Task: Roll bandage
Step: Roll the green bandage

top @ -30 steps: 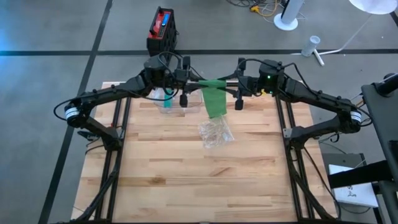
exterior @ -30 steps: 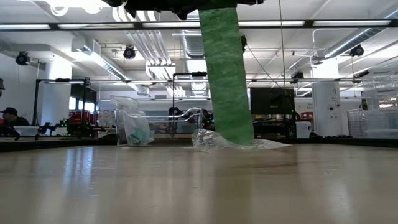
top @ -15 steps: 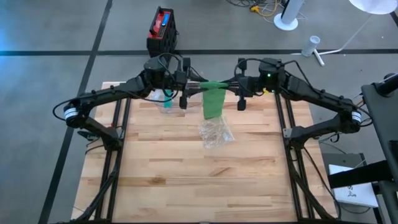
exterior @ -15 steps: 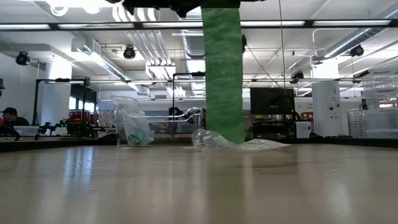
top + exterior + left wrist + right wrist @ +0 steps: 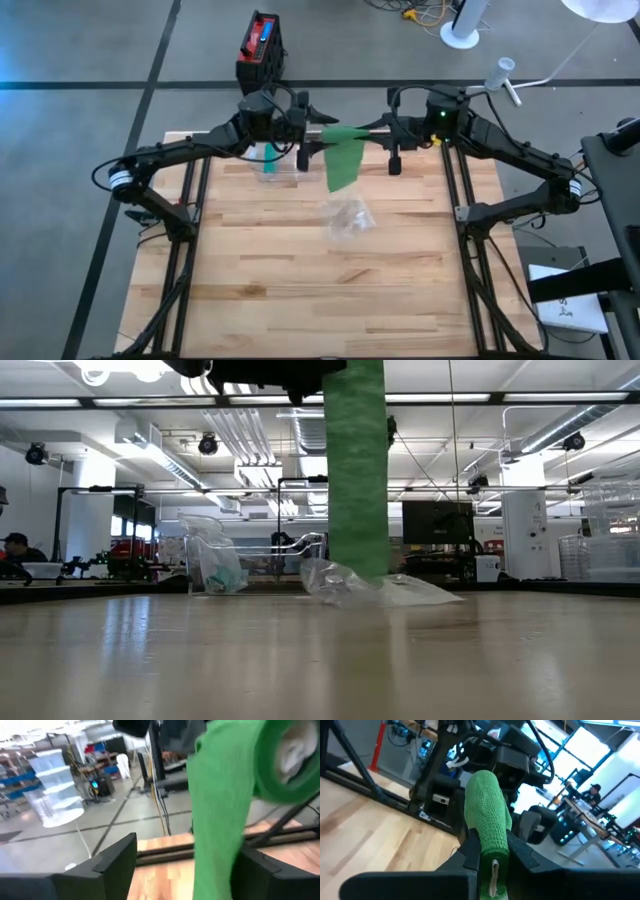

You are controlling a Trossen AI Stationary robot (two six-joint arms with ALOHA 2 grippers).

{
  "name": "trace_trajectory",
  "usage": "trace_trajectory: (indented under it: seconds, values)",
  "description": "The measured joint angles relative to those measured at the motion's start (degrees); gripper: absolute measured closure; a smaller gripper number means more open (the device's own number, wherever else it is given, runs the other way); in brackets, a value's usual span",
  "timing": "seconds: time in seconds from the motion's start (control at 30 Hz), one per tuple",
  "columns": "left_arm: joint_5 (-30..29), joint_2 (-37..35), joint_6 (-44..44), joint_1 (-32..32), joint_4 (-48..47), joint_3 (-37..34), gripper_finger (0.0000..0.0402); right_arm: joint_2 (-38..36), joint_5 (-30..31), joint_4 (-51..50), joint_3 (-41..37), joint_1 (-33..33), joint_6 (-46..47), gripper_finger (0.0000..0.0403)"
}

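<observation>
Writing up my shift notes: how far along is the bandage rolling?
Done: the clear wrapper lies discarded on the table. In hand: the right tool is shut on the green bandage roll; the left tool is open. Left: a long tail hangs unrolled.

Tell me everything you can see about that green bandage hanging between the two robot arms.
The green bandage looks like soft, crinkly stretch fabric. Its rolled end is pinched in the right gripper, held up in the air above the far part of the wooden table. A loose strip hangs straight down from it, its lower end right by a crumpled clear plastic wrapper. The left gripper stands open around the strip, its fingers apart on either side.
</observation>
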Motion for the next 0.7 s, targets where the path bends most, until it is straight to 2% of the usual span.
trace_trajectory:
  seconds: [0.07, 0.13, 0.3, 0.33, 0.57, 0.7]
  values:
    - [-0.1, 0.4, -0.4, 0.0, 1.9, 0.0, 0.0170, 0.0, -0.5, 1.1, -0.1, 0.0, 1.4, 0.0365]
    - [-0.1, 1.0, -0.4, -0.2, 3.3, 0.0, 0.0206, 0.0, -1.3, 2.3, -0.1, 0.0, 3.1, 0.0365]
    - [-0.1, 2.4, -1.7, -0.6, 3.4, 0.0, 0.0366, 0.0, -1.3, 4.7, -0.2, 0.0, 5.0, 0.0365]
    - [-0.1, 2.5, -1.9, -0.6, 2.7, 0.0, 0.0383, 0.0, -1.3, 5.1, -0.2, 0.0, 5.7, 0.0365]
    - [-0.5, 0.5, 0.6, -0.5, -7.4, 0.0, 0.0400, -1.9, 3.8, 2.3, 0.2, -0.3, 5.9, 0.0365]
    - [-0.6, 0.1, 1.1, -0.5, -11.6, 0.0, 0.0401, -2.9, 4.3, -0.4, 2.1, -0.8, 6.0, 0.0365]
